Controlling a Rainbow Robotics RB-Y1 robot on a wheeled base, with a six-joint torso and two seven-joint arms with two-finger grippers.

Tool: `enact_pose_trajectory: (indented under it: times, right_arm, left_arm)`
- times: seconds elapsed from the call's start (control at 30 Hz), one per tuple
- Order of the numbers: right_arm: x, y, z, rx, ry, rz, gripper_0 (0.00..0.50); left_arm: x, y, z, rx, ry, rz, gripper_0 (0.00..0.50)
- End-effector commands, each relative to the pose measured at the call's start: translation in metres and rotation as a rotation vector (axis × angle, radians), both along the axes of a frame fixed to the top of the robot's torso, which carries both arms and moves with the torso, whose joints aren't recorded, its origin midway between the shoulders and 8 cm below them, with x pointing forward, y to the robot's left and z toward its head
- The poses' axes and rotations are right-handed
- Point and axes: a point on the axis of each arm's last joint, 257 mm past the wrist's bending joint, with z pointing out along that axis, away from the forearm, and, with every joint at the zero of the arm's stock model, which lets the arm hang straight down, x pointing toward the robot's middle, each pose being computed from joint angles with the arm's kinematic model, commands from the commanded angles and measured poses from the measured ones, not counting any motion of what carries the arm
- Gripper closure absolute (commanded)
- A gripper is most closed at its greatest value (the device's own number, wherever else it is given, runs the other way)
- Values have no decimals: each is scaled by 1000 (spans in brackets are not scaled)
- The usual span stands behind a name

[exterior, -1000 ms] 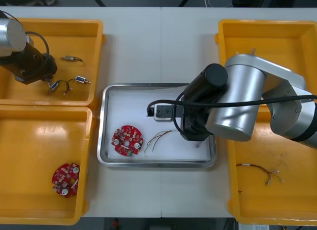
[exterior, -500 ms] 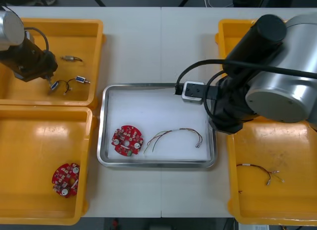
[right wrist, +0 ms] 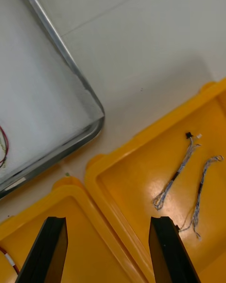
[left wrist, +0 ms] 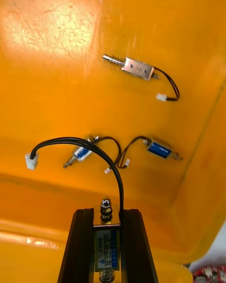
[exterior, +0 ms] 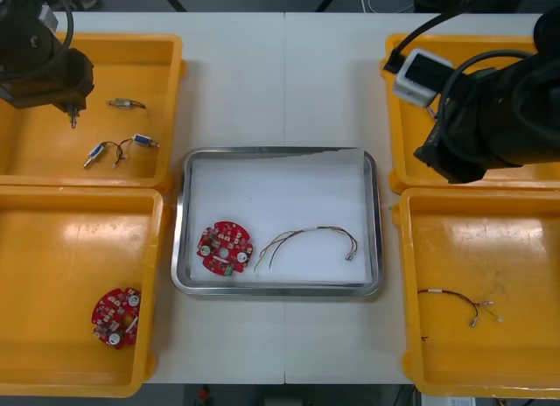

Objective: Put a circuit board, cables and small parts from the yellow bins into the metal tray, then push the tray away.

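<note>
Over bins [exterior: 52, 161], left hand [left wrist: 106, 212] grips small metal part [left wrist: 106, 245], right hand [right wrist: 108, 219] empty.

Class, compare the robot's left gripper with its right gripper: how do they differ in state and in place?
The left gripper is shut on a small metal part with a black cable; the right gripper is open and holds nothing. The left gripper hangs over the far left yellow bin, the right gripper over the adjoining rims of the far right yellow bin and the near right yellow bin. Both have black fingers and are outside the metal tray.
</note>
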Motion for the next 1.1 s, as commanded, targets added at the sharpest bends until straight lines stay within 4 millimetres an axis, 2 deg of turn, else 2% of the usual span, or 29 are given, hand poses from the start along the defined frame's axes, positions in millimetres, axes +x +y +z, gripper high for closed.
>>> enact_pose_trajectory:
  times: [0.03,0.27,0.4,0.53,0.7,0.83,0.93,1.1]
  right_arm:
    - [9,-47,24,32,-87,-171,0]
    - [26,-88,22,11,-95,-315,0]
    - [36,-107,25,15,-91,-373,0]
    - [47,-121,28,35,-62,-408,0]
    - [66,-140,32,66,-8,-454,0]
    - [79,-151,32,48,34,-457,0]
    - [91,-164,33,8,78,-450,0]
    - [100,-178,27,7,157,-449,0]
  left_arm:
    - [-19,-6,17,79,-3,-35,500]
    - [-22,-62,25,99,-72,-137,500]
    - [-31,-100,21,77,-85,-190,500]
    - [-40,-129,12,59,-75,-228,500]
    - [-51,-163,-11,64,-38,-279,500]
    - [-56,-174,-34,76,18,-292,500]
    - [-51,-189,-56,72,32,-311,500]
    - [-42,-202,-79,81,28,-323,500]
